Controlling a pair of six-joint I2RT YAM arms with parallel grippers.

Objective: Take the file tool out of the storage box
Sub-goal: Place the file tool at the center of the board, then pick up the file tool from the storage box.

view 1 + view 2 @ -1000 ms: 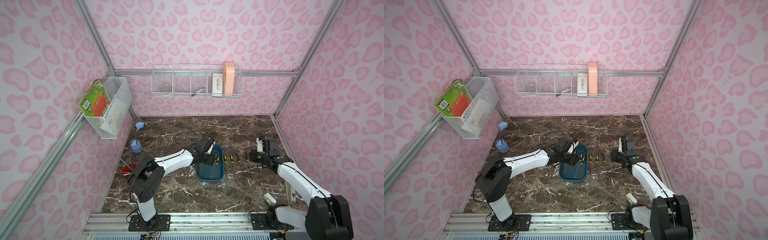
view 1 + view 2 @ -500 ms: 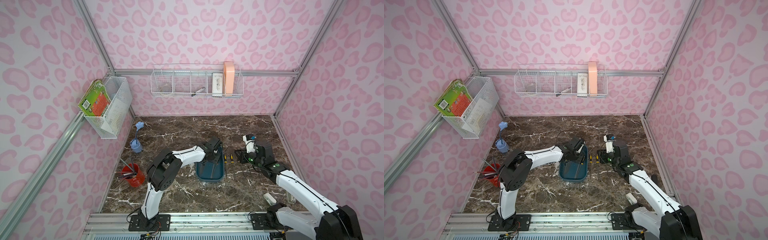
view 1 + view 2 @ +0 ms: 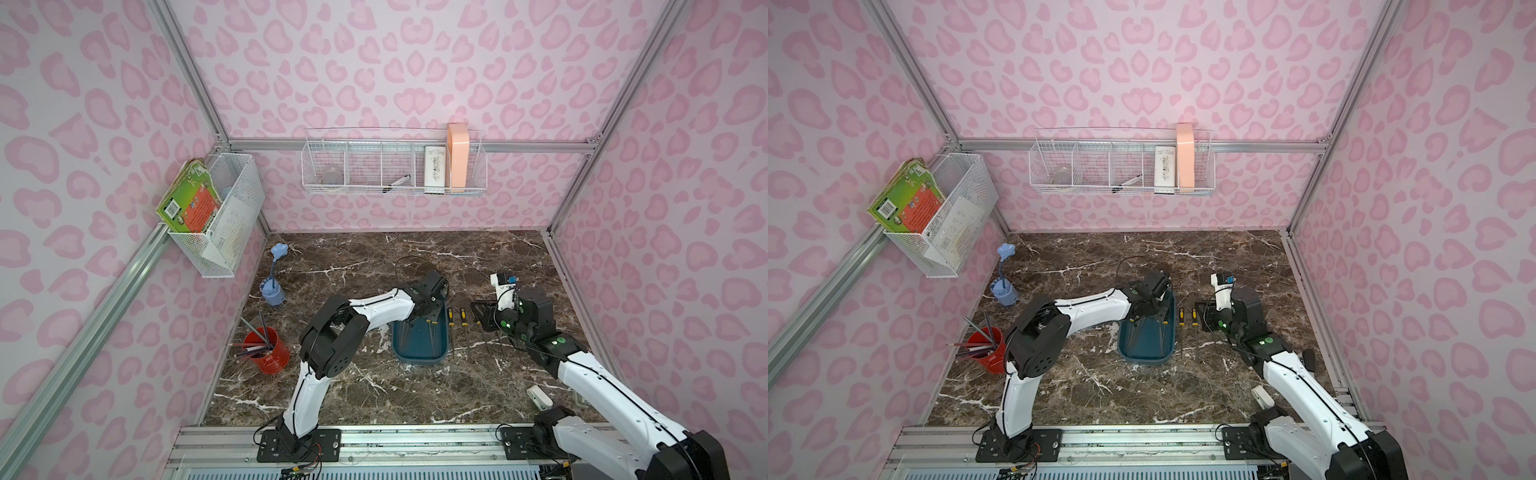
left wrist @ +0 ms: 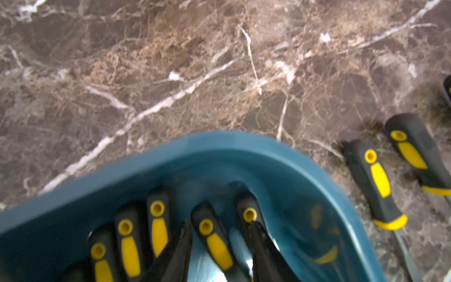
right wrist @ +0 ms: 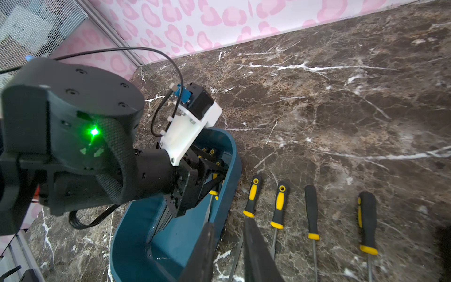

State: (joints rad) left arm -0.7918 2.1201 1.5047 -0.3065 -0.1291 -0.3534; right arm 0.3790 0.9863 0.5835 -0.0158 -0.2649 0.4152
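The dark teal storage box (image 3: pixel 419 347) (image 3: pixel 1144 343) sits mid-table. Several black-and-yellow file tools lie inside it, handles toward its far end. My left gripper (image 4: pixel 220 227) (image 3: pixel 426 320) reaches down into that end, open. Its fingers (image 4: pixel 180 246) straddle one file tool (image 4: pixel 214 241), and a gap still shows on one side. Several more file tools (image 5: pixel 279 205) (image 3: pixel 462 316) lie in a row on the marble just right of the box. My right gripper (image 5: pixel 229 223) (image 3: pixel 478 309) hovers high over the nearest of them, jaws slightly apart, holding nothing.
A red pen pot (image 3: pixel 266 349) and a blue flower-shaped holder (image 3: pixel 272 291) stand at the left. White wire baskets (image 3: pixel 395 170) (image 3: pixel 224 216) hang on the back and left walls. A small white object (image 3: pixel 539 395) lies near the right arm's base.
The left jaws have narrowed around a file handle in the box, and that arm's elbow has folded back. The right gripper has moved left toward the box.
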